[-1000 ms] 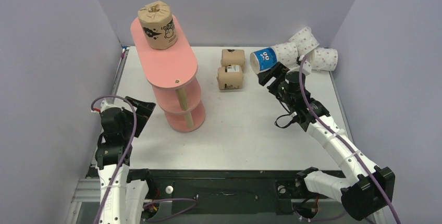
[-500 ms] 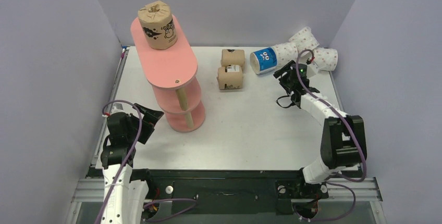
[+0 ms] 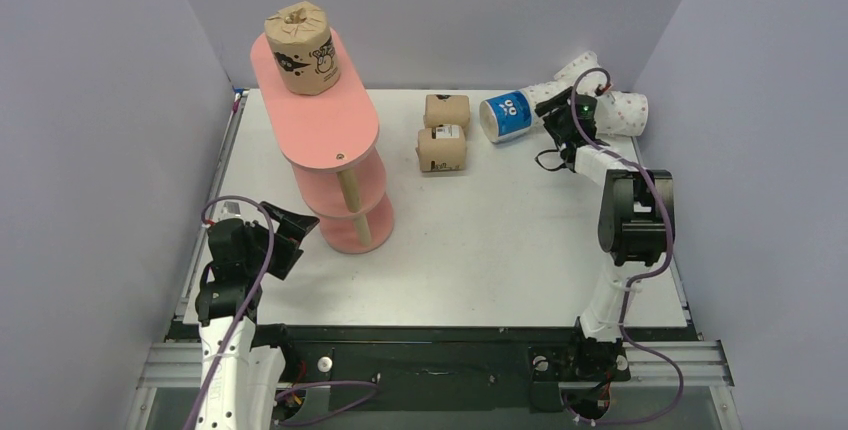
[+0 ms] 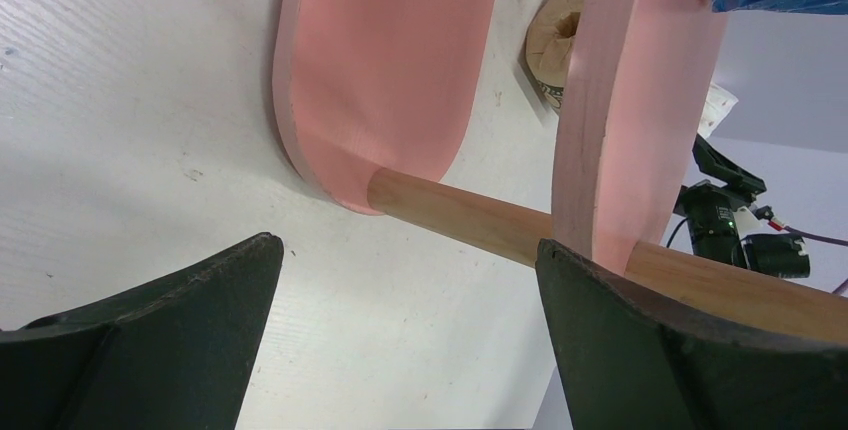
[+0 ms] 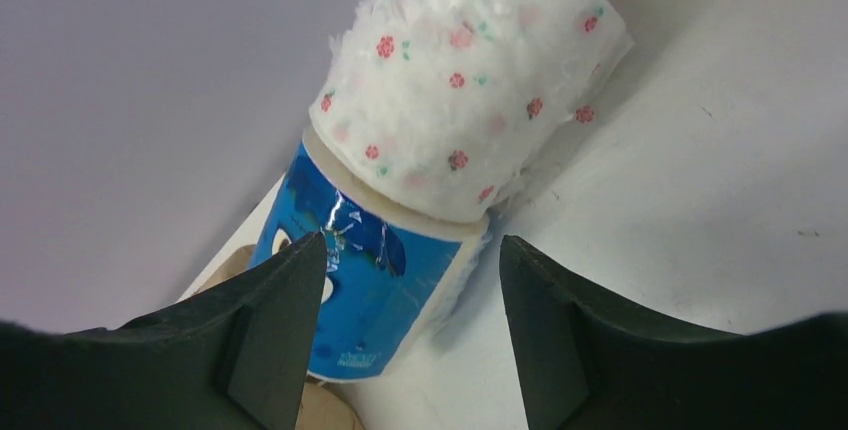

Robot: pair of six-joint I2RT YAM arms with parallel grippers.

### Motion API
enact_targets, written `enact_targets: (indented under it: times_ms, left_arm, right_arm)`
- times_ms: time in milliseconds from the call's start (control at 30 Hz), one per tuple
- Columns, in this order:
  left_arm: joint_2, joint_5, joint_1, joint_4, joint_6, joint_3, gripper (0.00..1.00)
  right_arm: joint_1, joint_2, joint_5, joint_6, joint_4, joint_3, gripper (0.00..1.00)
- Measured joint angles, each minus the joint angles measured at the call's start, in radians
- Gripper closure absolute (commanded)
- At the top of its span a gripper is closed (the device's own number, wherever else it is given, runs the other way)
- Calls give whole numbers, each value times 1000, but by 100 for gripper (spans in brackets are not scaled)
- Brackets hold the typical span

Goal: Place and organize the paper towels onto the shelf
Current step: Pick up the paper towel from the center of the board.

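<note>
My right pincer sits at the far right corner of the desk. Its fingers are spread apart with the end of a blue roll beyond them. Whether either finger touches the wrapper I cannot tell. The blue roll lies on its side, wrapped in shiny blue film with white print and a white end. A white roll dotted with small pink flowers butts end to end against it (its wrap looks soft and a little fuzzy at the edge). From above, another dotted roll lies just right of my wrist, close to the wall.

My left pincer hangs low, just beside the foot of the shelf. Its fingers are wide apart and hold nothing.

The shelf stands on the left half of the desk. It is salmon pink, with three oblong boards with rounded ends, joined by light wooden posts. A top brown roll with black print stands upright on the far end of the highest board. On the desk, between the shelf and the blue roll, lie a far brown roll and a near brown roll, just beside each other.
</note>
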Motion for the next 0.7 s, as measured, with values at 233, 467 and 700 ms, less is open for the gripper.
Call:
enact_targets:
  times_ms: [233, 467, 700]
  left_arm:
    - [1, 17, 7, 0, 0, -21, 1]
    - [13, 20, 16, 0, 1, -28, 1]
    - [17, 20, 18, 0, 2, -28, 1]
  right_arm:
    - [-30, 125, -79, 1, 51, 104, 39]
    - [-31, 187, -141, 2, 53, 157, 40]
    - [-30, 195, -184, 13, 61, 161, 42]
